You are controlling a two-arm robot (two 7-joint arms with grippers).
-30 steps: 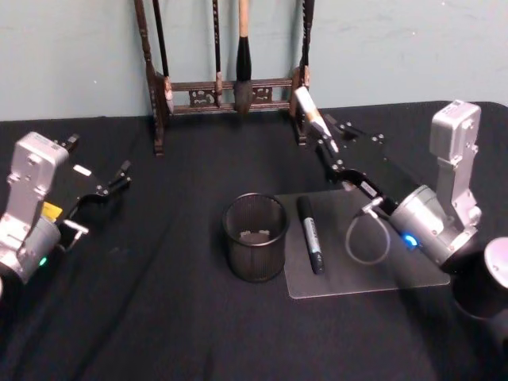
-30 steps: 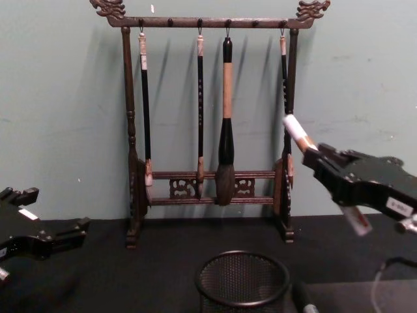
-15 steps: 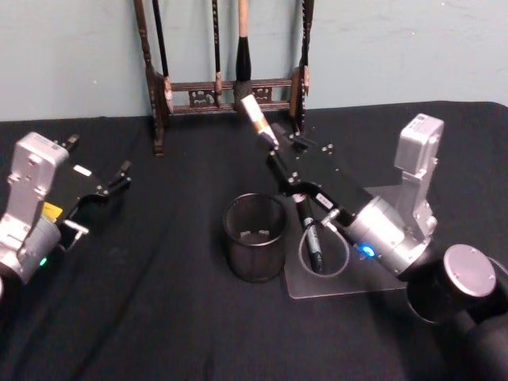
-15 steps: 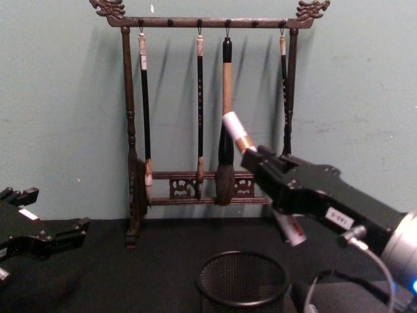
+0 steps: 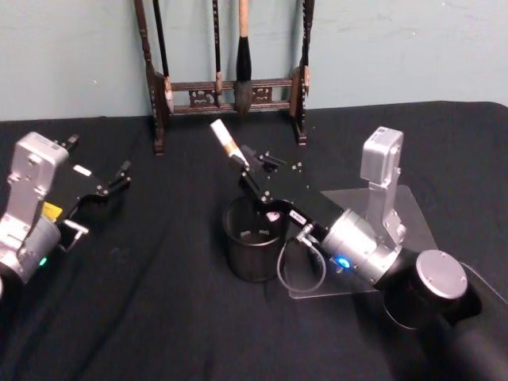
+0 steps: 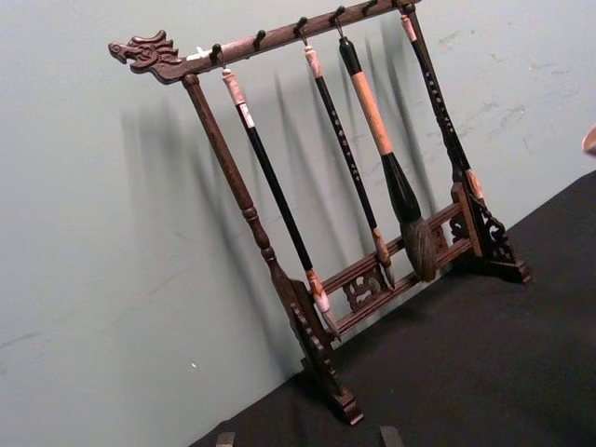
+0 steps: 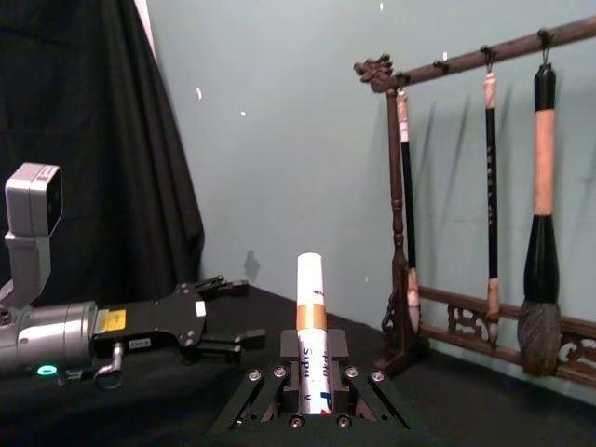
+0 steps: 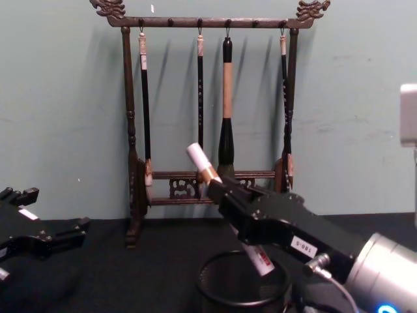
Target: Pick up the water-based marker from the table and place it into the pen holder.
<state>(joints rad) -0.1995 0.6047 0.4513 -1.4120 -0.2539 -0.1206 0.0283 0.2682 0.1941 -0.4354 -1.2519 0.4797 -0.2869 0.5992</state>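
While the right gripper (image 5: 252, 181) hangs over the round black wire-mesh pen holder (image 5: 248, 258), its 2 fingers are clamped on the white, gold-banded water-based marker (image 5: 227, 144). The marker is tilted, with its upper end leaning toward the robot's left in front of the tall dark wooden brush rack (image 5: 230, 86). In the chest view its lower end sits at the holder's mouth. The left gripper (image 5: 111, 184) hovers over the left of the black-clothed table (image 5: 159, 317), its fingers spread around nothing.

The right arm reaches from the near right toward the middle of the desk (image 5: 159, 317), forearm slanting up and leftward. The right tool (image 5: 250, 165) is clamped on a marker (image 5: 225, 141). The left arm sits at the left, left tool (image 5: 97, 157) fingers spread.
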